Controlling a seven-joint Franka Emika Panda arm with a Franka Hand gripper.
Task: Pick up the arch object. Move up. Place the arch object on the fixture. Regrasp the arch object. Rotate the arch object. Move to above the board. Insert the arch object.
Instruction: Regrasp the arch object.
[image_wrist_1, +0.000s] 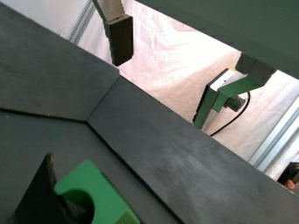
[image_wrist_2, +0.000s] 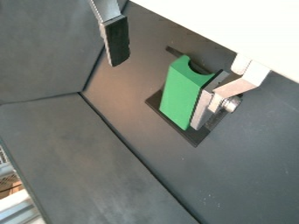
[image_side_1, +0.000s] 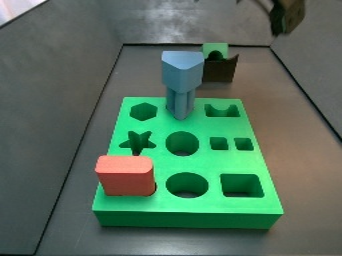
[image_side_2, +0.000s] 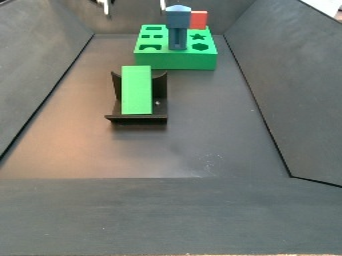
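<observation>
The arch (image_side_2: 136, 89) is lying nearest the camera in a side view, resting in the fixture (image_side_2: 138, 120), seemingly parked there so it can be regrasped. The gripper (image_wrist_2: 176, 61) is hanging above it, fingers apart and holding nothing. Beyond, the board (image_side_2: 175, 55) is carrying one blue peg (image_side_1: 181, 82) and one red block (image_side_1: 124, 175), and its arch slot (image_side_1: 221, 110) is sitting open. One arch, one fixture, one board.

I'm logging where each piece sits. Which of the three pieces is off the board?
The arch object: it lies on the fixture, while the blue peg and red block sit on the board. The gripper hangs open above it.
</observation>
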